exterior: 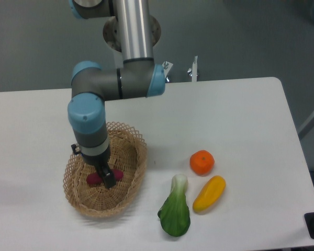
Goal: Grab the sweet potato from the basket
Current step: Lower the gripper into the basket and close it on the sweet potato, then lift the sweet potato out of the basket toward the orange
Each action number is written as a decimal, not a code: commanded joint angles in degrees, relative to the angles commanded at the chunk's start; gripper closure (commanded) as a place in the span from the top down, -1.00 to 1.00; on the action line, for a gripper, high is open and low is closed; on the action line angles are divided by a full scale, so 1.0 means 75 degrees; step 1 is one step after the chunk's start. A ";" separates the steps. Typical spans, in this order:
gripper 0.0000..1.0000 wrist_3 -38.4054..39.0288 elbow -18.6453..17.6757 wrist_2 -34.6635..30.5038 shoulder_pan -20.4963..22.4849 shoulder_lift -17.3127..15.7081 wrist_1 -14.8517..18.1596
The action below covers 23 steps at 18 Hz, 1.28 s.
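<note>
Gripper: I see my gripper coming down over the basket, its dark fingers still above the sweet potato; from this angle I cannot tell whether they are apart or closed.
Sweet potato: reddish-purple, smooth, oblong; lies on the basket floor, partly hidden behind the gripper, with most of it showing either side.
Basket: oval, light-tan woven wicker with a scalloped openwork rim; sits on the counter's left half, toward the front edge.
Arm: grey tube links with pale-blue joint caps, bending down over the basket.
Orange: round, slightly dimpled skin, right of the basket.
Yellow pepper: elongated, glossy, just in front of the orange.
Bok choy: white stem, dark green crinkled leaves, near the front edge.
Counter: flat, matte white.
</note>
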State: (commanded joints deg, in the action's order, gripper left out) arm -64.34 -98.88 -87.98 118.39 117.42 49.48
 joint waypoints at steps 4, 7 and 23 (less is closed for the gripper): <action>1.00 0.0023 -0.0023 0.0000 -0.0035 0.0047 -0.0035; 0.98 0.0082 -0.0024 -0.0012 -0.0071 0.0106 -0.0199; -0.25 0.0047 -0.0117 -0.0023 -0.0059 -0.0070 -0.0211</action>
State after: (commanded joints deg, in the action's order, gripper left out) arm -63.98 -99.75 -88.15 117.95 116.90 47.90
